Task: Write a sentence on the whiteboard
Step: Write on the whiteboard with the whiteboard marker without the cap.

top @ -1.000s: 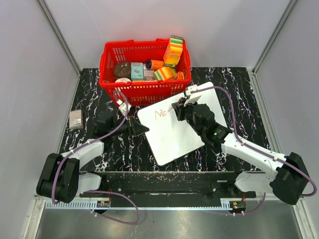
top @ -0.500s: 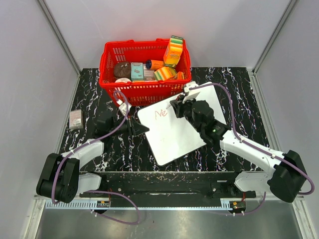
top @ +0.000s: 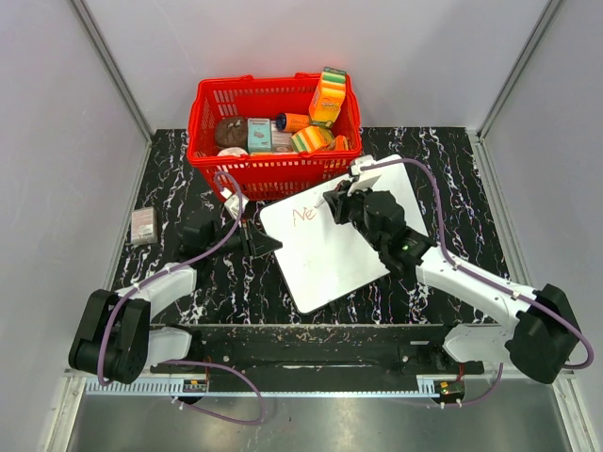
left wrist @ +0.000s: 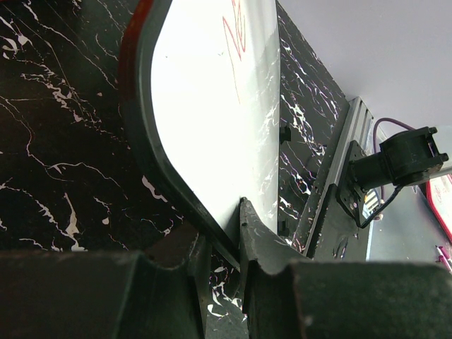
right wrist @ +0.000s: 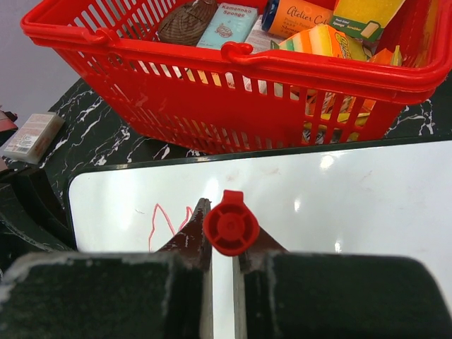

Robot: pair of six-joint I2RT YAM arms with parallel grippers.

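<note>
The whiteboard lies tilted on the black marble table, just in front of the basket. The sentence is a short piece of thin red writing, "Ne", near the board's far left corner. It also shows in the left wrist view as the sentence and in the right wrist view as red strokes. My left gripper is shut on the board's left edge, and that edge runs between its fingers. My right gripper is shut on a red marker, held over the board right of the writing.
A red basket full of packaged groceries stands right behind the whiteboard. A small wrapped box lies at the table's left edge. Grey walls close in on both sides, and a metal rail runs along the near edge.
My right gripper with the marker has shifted slightly towards the basket. The writing looks the same. The left gripper and the board have not moved.
</note>
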